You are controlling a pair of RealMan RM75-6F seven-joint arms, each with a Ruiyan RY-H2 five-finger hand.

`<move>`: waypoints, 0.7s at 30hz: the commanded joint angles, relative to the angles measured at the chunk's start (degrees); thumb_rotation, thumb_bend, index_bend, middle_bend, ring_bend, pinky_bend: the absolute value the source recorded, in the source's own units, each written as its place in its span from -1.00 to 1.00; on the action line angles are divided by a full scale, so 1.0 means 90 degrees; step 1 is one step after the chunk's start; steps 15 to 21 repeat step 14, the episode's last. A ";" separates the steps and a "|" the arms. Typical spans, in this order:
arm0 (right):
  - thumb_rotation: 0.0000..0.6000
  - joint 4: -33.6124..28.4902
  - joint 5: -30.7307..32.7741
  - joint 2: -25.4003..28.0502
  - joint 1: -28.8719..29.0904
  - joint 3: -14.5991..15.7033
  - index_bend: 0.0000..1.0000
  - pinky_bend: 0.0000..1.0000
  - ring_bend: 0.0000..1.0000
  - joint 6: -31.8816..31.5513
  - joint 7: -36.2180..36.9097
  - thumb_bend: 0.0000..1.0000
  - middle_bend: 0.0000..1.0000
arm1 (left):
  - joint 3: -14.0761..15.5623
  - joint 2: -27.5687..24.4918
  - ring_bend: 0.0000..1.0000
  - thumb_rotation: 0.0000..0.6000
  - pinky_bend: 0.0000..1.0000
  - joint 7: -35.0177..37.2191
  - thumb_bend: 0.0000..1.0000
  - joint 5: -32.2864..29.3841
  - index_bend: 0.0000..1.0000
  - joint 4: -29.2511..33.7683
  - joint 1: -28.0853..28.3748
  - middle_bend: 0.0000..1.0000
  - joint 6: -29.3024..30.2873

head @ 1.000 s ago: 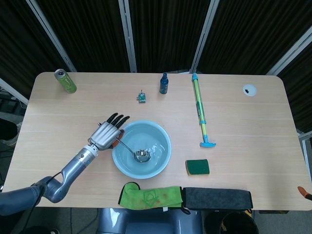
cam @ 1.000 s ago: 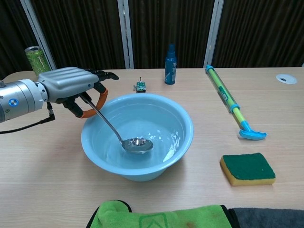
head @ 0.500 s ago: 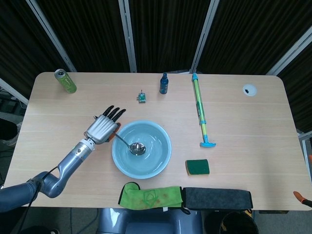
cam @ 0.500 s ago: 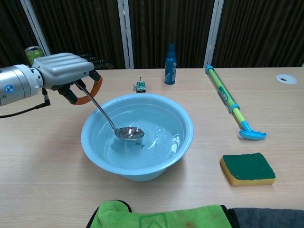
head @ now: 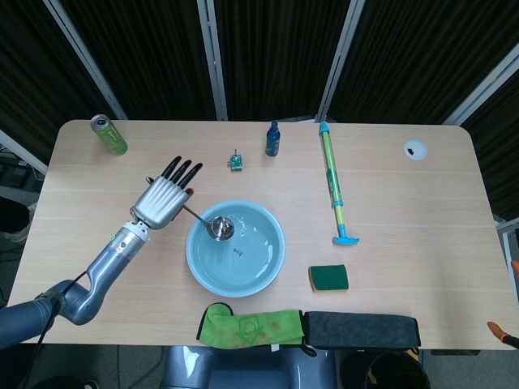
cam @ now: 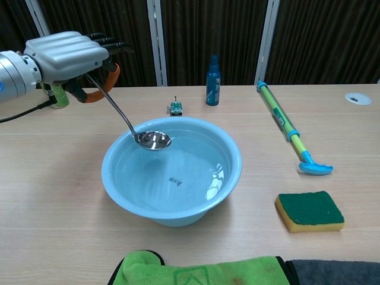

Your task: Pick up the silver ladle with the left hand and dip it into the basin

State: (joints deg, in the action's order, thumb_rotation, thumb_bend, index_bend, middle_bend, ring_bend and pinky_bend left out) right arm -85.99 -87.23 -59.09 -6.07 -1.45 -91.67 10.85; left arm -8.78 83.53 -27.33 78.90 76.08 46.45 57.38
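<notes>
One silver ladle, held: my left hand grips its metal handle end, fingers extended forward over the top with the handle pinched beneath. Shaft slants down and right; bowl of the ladle hangs level above the water, just inside the basin's far-left rim, apparently clear of the surface.

One light blue basin, part-filled with water, standing near the middle of the desk, toward its front edge.

Right hand: only fingertips visible, at the right edge of the head view.

Handling note, my judgement: the ladle is out of the water, so the dip is either being repeated or ended. To dip well, I would lower the wrist so the bowl enters toward the basin's centre, keeping the shaft off the rim so the basin is not tipped or pushed. Keep the bowl level on the lift, or water spills on the desk. Grip sits far out on the handle, so the ladle may swivel; move slowly.

Other items, untouched:
- green can, far-left corner
- blue bottle, far edge
- green and yellow water pump, right of basin
- sponge, front right of basin
- green cloth, front edge
</notes>
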 commanded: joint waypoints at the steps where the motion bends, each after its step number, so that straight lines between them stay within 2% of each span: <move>1: 1.00 -0.0009 -0.0019 -0.0002 -0.0006 0.0010 -0.97 -1.00 -1.00 -0.0014 -0.0015 -1.00 -1.00 | -0.0045 -0.0040 -1.00 1.00 -1.00 -0.0040 0.35 0.0105 0.53 0.0067 -0.0019 -1.00 0.0193; 10: 1.00 -0.0028 -0.0074 -0.0004 -0.0029 0.0022 -0.97 -1.00 -1.00 -0.0083 0.0013 -1.00 -1.00 | -0.0063 -0.0189 -1.00 1.00 -1.00 -0.0177 0.34 0.0446 0.53 0.0332 -0.0030 -1.00 0.0601; 14: 1.00 -0.0034 -0.0085 0.0015 0.0023 0.0032 -0.97 -1.00 -1.00 0.0014 0.0028 -1.00 -1.00 | -0.0081 -0.0326 -1.00 1.00 -1.00 -0.0338 0.34 0.0436 0.53 0.0591 -0.0061 -1.00 0.0667; 21: 1.00 -0.0034 -0.0085 0.0015 0.0023 0.0032 -0.97 -1.00 -1.00 0.0014 0.0028 -1.00 -1.00 | -0.0081 -0.0326 -1.00 1.00 -1.00 -0.0338 0.34 0.0436 0.53 0.0591 -0.0061 -1.00 0.0667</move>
